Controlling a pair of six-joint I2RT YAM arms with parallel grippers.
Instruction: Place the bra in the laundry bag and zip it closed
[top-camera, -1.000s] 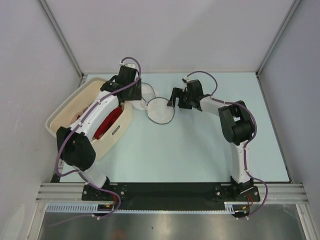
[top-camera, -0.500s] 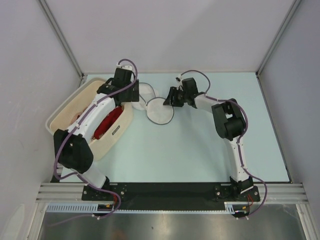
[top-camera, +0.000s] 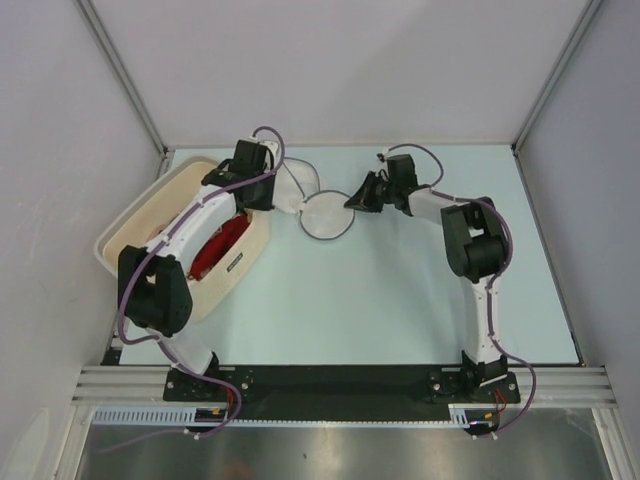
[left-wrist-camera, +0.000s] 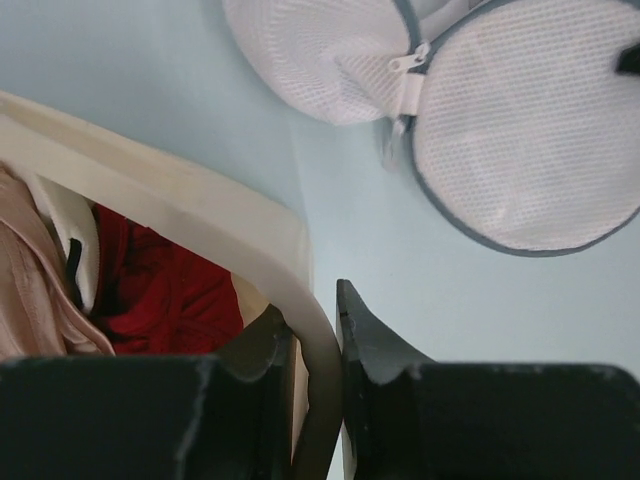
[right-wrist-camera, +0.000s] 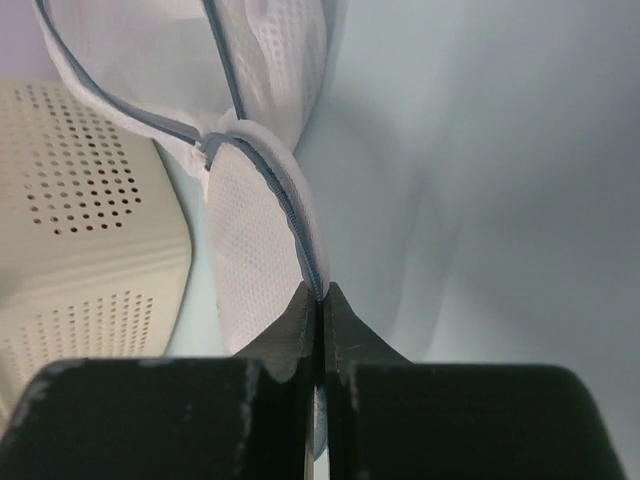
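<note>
The laundry bag lies unzipped on the table as two round white mesh halves (top-camera: 325, 215) (left-wrist-camera: 530, 130), joined at the zip. My right gripper (top-camera: 355, 200) (right-wrist-camera: 321, 295) is shut on the dark zip edge of the nearer half (right-wrist-camera: 250, 230), at its right side. The bra (left-wrist-camera: 30, 290) shows as salmon-pink fabric inside the cream basket (top-camera: 130, 215), next to a bright red garment (left-wrist-camera: 170, 290). My left gripper (top-camera: 255, 192) (left-wrist-camera: 315, 330) is shut on the basket's rim (left-wrist-camera: 200, 205), one finger inside it and one outside.
The basket (right-wrist-camera: 90, 200) stands at the left of the table, tight against the left wall frame, with my left arm stretched over it. The red garment (top-camera: 218, 240) lies along its right side. Light blue table (top-camera: 400, 290) surrounds the bag.
Both grippers have closed: the left on the basket's rim, the right on the bag's zip edge. The right wrist barely moved and the bag's near half shifted slightly.
</note>
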